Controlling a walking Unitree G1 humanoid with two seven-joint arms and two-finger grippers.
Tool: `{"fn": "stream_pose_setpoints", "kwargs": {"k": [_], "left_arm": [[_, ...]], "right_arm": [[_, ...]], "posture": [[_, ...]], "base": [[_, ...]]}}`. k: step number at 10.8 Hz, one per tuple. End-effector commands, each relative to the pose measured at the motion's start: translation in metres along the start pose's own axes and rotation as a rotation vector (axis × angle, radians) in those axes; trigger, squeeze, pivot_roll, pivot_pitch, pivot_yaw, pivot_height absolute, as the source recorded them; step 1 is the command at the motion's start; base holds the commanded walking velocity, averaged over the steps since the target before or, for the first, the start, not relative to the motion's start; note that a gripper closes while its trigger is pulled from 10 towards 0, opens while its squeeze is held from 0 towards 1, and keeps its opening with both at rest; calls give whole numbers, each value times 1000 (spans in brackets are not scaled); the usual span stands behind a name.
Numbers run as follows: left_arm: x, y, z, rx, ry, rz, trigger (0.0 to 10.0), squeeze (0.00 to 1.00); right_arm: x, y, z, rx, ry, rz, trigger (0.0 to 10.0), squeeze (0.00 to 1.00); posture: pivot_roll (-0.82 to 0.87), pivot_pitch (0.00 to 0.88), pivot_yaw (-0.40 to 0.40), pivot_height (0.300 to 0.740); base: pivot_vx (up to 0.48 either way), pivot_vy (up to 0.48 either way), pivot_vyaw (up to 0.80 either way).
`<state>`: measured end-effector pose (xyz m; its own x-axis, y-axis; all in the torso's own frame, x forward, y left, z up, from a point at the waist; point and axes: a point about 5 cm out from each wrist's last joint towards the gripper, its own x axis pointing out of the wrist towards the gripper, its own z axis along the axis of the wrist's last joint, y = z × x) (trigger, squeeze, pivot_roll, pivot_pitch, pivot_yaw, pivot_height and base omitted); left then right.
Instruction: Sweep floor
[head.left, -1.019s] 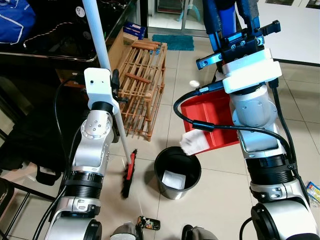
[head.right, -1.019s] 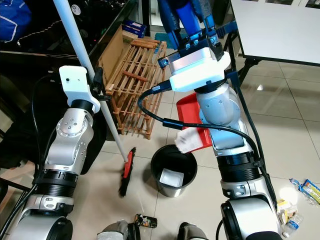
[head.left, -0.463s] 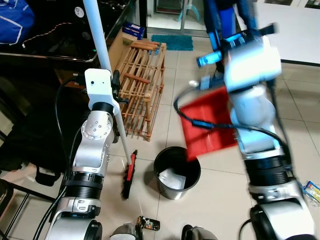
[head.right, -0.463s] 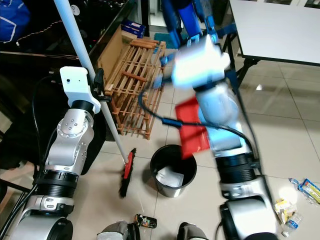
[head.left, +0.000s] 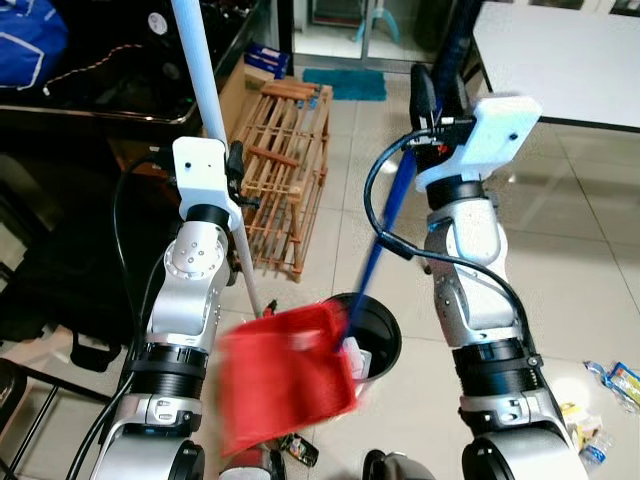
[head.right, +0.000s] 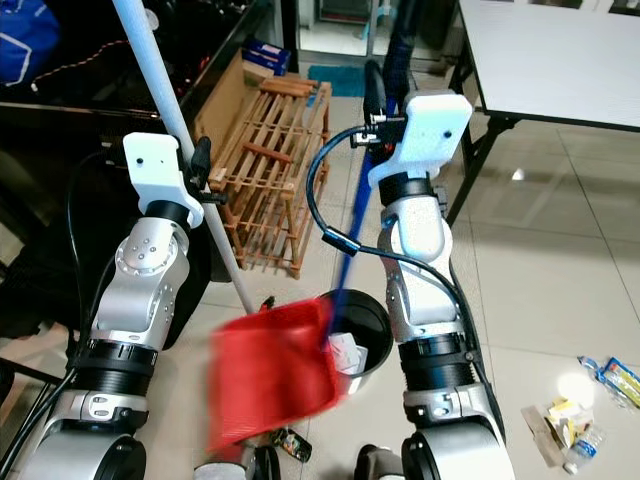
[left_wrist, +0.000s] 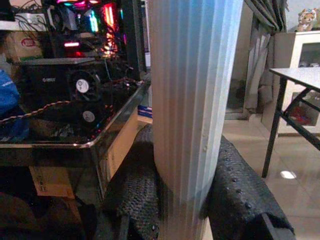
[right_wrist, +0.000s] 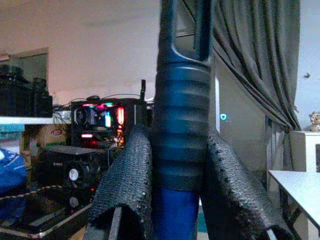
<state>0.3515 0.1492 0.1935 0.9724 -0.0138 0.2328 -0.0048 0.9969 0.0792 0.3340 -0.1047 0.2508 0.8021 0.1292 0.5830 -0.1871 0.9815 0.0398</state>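
No text, label, brand or number is legible in any of these views.

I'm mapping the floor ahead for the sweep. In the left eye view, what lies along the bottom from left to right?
Left arm → red dustpan → black bin → right arm → litter on the tiles at far right.
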Motion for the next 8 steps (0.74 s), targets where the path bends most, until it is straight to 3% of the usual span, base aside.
{"fn": "stream_pose_setpoints", "kwargs": {"k": [1, 4, 6, 7, 8], "left_arm": [[2, -2, 15, 9, -79, -18, 10000, 0], [2, -1, 15, 15, -77, -19, 10000, 0], [2, -1, 13, 18, -70, -20, 10000, 0], [1, -1, 11, 20, -65, -21, 10000, 0], [1, -2, 11, 19, -64, -21, 10000, 0]], "right_arm": [[4, -7, 11, 5, -30, -33, 10000, 0], [1, -11, 8, -7, -8, -46, 10000, 0], [0, -22, 6, -74, 6, -97, 10000, 0], [-1, -35, 2, -215, 27, -118, 10000, 0], [-4, -44, 2, -287, 17, -116, 10000, 0]], "posture": [[-22, 90, 9, 740], [-22, 87, 11, 740], [-22, 87, 11, 740], [-22, 87, 11, 740], [-21, 81, 10, 740]], "base": [[0, 0, 0], [0, 0, 0], [0, 0, 0], [0, 0, 0], [0, 0, 0]]}}
